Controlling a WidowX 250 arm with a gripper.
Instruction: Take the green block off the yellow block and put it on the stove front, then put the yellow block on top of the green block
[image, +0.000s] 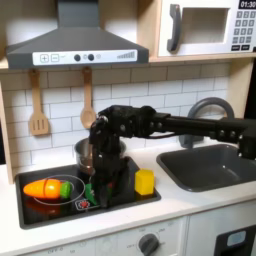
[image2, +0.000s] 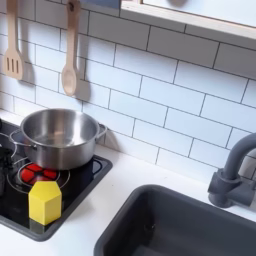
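the tool (image: 97, 192) is low on the stove front (image: 120, 203), left of the yellow block (image: 145, 182); grip unclear.

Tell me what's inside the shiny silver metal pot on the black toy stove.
In the second exterior view the silver metal pot shows only bare inner wall and part of the bottom; its near side hides the rest.

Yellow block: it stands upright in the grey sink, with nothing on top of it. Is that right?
Not quite. The yellow block stands on the black stove, at its front corner beside the sink, not in it. The second exterior view shows this plainly. The rest holds: it is upright, with nothing on top of it.
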